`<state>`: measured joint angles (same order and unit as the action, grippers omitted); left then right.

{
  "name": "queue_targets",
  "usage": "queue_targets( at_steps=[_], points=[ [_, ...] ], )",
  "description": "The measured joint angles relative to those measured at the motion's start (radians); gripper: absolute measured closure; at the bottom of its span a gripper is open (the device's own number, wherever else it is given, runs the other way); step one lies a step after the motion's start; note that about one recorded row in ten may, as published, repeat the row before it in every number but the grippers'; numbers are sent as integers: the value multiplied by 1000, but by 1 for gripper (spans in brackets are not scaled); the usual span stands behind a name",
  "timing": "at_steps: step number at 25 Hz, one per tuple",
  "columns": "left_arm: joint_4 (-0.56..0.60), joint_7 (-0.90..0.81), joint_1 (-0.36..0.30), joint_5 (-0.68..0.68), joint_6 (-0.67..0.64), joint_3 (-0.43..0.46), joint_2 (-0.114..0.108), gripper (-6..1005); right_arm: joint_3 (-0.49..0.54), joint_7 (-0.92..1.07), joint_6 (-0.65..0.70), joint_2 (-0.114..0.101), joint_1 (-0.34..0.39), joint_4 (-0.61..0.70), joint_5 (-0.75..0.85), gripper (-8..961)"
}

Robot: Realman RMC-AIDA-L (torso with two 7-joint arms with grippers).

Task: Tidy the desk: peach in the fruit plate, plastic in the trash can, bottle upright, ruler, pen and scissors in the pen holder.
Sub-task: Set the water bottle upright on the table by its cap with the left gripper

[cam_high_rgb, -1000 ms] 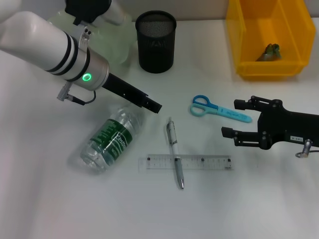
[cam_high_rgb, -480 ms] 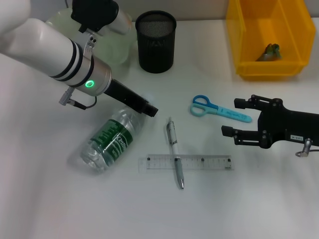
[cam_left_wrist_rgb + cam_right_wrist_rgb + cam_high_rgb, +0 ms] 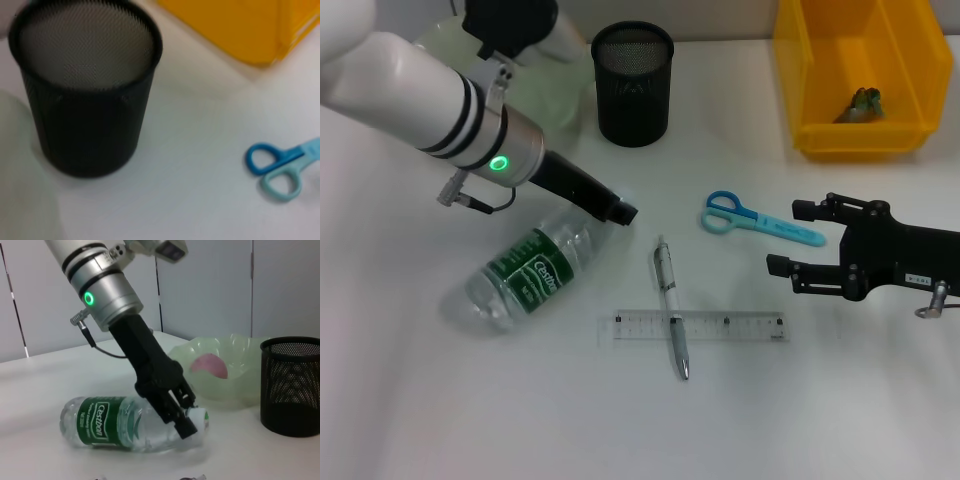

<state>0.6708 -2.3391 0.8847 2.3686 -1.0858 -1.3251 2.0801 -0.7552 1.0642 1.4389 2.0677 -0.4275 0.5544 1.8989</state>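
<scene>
A clear bottle [image 3: 520, 278] with a green label lies on its side on the white table [image 3: 440, 400]. My left gripper [image 3: 620, 212] is closing on its cap end; the right wrist view shows the fingers [image 3: 180, 415] around the white cap [image 3: 201, 417]. The peach [image 3: 210, 365] lies in the green fruit plate [image 3: 235, 365]. Blue scissors [image 3: 760, 220], a pen [image 3: 672, 320] and a clear ruler [image 3: 700, 326] lie on the table, the pen across the ruler. The black mesh pen holder [image 3: 633, 83] stands at the back. My right gripper [image 3: 790, 238] is open, right of the scissors.
A yellow bin [image 3: 800, 70] at the back right holds a crumpled piece of plastic [image 3: 865, 103]. The fruit plate [image 3: 555, 95] is partly hidden behind my left arm. The left wrist view shows the pen holder [image 3: 85, 95], the scissors [image 3: 280, 167] and the bin [image 3: 235, 25].
My left gripper closed in on the bottle's cap end and the bottle turned, its base swinging to the left. The right arm has not moved.
</scene>
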Motion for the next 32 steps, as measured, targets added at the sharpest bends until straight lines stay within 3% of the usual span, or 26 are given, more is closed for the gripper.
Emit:
queue_targets(
  at_steps=[2,9,10,15,28,30,32],
  points=[
    [125,44,-75,-68,-36,2,-6,567,1,0,0,0,2,0,0,136],
    [301,164,-200,-205,-74,12,-12,566,1,1,1,3,3,1,0,137],
    [378,225,-261,-267,-77,15,-12,566,0,1,1,3,3,1,0,137],
    [455,370,-370,-425,-97,46,-14,566,0,1,2,5,3,1,-1,138],
    [454,552,-453,-588,-142,101,-13,565,0,13,9,9,-5,-5,-3,141],
    [445,695,-524,-705,-144,103,-12,565,0,16,18,9,-6,-5,-3,141],
    [444,730,-550,-741,-144,103,-13,565,0,17,37,9,-7,-5,-3,141]
  ],
)
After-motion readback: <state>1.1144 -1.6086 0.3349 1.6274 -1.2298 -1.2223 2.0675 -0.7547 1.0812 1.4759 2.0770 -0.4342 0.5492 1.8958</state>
